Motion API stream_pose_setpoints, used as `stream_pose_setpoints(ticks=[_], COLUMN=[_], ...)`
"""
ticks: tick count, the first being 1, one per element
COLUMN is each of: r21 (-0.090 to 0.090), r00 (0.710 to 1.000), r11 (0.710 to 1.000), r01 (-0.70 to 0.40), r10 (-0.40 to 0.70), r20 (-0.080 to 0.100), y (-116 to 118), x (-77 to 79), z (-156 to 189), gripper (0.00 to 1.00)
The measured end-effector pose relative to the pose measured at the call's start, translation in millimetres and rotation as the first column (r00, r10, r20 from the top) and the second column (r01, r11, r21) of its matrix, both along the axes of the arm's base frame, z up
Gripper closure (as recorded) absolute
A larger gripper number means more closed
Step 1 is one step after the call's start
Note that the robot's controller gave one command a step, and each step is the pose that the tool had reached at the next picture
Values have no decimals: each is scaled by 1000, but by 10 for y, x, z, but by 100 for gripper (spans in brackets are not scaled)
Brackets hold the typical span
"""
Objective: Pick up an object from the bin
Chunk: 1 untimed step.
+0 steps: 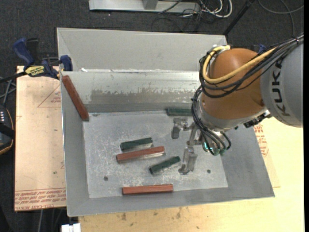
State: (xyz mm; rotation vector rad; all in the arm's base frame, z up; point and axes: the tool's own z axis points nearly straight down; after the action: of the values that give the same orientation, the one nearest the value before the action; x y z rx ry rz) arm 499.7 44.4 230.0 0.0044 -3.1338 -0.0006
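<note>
My gripper (182, 149) hangs below the arm's orange cover over the right half of the bin floor. It is open, with nothing between its fingers. The nearer finger (187, 162) stands just right of a short dark green bar (164, 166) that lies slanted on the floor; I cannot tell whether they touch. The farther finger (179, 127) is apart from it. Left of the gripper a brown bar (140, 154) lies nearly level, with a second dark green bar (136, 144) just above it.
Another brown bar (147, 189) lies along the front edge of the floor. A long brown bar (75, 98) leans against the left wall. A dark green bar (177, 111) rests by the back wall, partly under the arm.
</note>
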Motion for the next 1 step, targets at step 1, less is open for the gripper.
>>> stream_pose_setpoints(ticks=[1], r21=[1], r00=[1000], r11=[1000], r01=[2], r10=[-2], r20=[8], y=[-2], x=[16], z=[40], gripper=[0])
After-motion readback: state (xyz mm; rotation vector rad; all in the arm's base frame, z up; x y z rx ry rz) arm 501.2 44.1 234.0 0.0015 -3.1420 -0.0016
